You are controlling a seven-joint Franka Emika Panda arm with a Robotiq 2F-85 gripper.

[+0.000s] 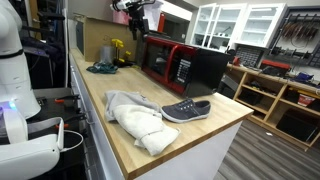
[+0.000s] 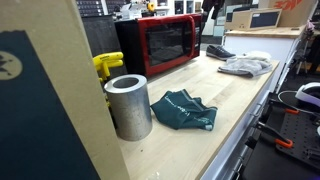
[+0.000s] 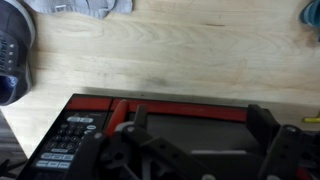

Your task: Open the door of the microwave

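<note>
The counter [image 1: 120,95] carries the microwave [image 1: 200,68], which stands close to the shoe [image 1: 186,110], with the pale cloth [image 1: 135,122] nearby. The door [image 2: 162,42] sits flush with the red front trim in both exterior views, so the task is judged to be at the approach stage, with the door not yet opened. The gripper [image 1: 135,14] hangs above the microwave, clear of it. In the wrist view its fingers [image 3: 262,125] stand well apart with nothing between them. The next move is judged to call for a descent in front of the unit and a hook or pinch on the door's free edge. That edge is probably the one beside the control panel [image 3: 65,138]. A pull along the hinge arc would follow. Limitations: no release button can be made out in any view. The wrist view is blurred, and the gripper body covers much of the door there. The hinge side cannot be confirmed. In an exterior view the arm above the gripper is cut off at the top edge.
</note>
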